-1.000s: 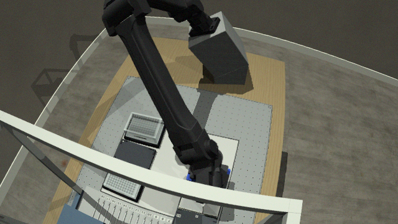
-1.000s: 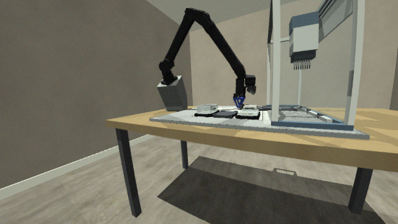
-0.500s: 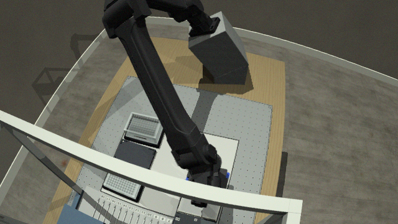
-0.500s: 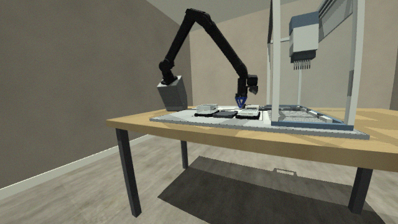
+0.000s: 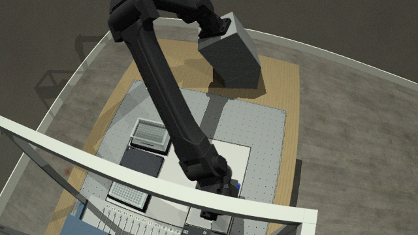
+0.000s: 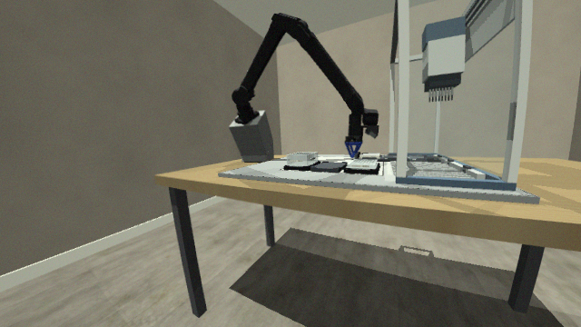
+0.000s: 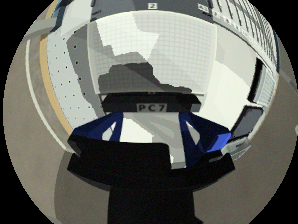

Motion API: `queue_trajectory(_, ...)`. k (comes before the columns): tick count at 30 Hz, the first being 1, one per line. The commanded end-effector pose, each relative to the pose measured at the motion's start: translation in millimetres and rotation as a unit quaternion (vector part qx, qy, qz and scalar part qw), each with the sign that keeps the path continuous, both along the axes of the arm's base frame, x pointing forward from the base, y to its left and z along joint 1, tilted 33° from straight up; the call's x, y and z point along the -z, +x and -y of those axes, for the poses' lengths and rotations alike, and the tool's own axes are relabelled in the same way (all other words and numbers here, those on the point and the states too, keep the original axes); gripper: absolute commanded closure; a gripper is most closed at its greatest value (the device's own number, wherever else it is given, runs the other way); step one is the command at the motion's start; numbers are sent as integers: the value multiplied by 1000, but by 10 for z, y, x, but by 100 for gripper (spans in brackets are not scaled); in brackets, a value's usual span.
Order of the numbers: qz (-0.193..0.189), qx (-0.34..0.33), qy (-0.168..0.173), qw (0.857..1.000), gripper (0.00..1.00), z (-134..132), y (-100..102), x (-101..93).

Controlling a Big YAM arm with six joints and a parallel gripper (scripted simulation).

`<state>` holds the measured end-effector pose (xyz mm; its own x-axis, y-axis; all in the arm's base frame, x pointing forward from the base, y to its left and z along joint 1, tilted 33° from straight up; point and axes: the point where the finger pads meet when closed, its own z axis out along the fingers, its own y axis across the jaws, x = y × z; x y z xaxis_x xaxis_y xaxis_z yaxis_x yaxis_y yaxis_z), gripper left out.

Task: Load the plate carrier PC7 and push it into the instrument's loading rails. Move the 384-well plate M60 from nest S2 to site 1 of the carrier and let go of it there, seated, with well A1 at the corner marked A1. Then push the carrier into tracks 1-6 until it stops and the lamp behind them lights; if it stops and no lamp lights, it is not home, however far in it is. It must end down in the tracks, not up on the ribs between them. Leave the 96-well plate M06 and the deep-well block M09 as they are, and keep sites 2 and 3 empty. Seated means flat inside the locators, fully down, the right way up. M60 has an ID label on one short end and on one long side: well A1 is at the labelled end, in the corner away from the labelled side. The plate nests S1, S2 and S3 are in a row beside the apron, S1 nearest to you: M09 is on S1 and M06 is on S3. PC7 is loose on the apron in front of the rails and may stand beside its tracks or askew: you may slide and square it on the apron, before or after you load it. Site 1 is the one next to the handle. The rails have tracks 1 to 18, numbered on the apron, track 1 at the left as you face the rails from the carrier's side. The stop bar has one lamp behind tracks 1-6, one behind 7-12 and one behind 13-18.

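Note:
The 384-well plate M60 [image 7: 185, 50] [image 5: 195, 216] lies on site 1 of carrier PC7 [image 7: 120, 6], next to the handle [image 7: 151, 107]; it looks flat and square, but its full seating cannot be judged. Site 2's number shows on bare dark carrier beyond it. My gripper [image 7: 151, 117] [image 6: 353, 156] is open and empty, low behind the handle, its blue fingertips spread at the handle's rear edge; contact cannot be told. The carrier's far end and the lamps are hidden. Nest S2 [image 5: 142, 161] [image 7: 247, 123] is bare and dark.
Deep-well block M09 [image 5: 149, 132] [image 6: 301, 159] stands on S1 and 96-well plate M06 [image 5: 128, 195] [image 6: 363, 164] on S3. The numbered rails [image 5: 130, 225] lie ahead, under the instrument's white frame [image 5: 157, 189]. A pipetting head [image 6: 444, 59] hangs above the rails.

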<state>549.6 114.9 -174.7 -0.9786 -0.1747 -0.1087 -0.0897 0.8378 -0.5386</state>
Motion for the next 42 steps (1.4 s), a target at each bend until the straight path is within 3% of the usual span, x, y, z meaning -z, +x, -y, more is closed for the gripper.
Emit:
queue_trajectory(1,45,0,15,999,20,-70,543,-168)
queue_trajectory(18,44,-2,16,999,20,-109,690,-198)
queue_trajectory(19,39,-24,14,999,20,-116,154,-204)
queue_trajectory(26,38,-30,14,999,20,-174,54,-186)
queue_trajectory(27,19,-29,7,999,20,-109,-76,42)
queue_trajectory(32,38,-31,14,999,20,-164,-47,-165)
queue_trajectory(39,41,-26,16,999,20,-146,-164,-129)
queue_trajectory(42,29,-22,11,999,20,-76,-223,-10)
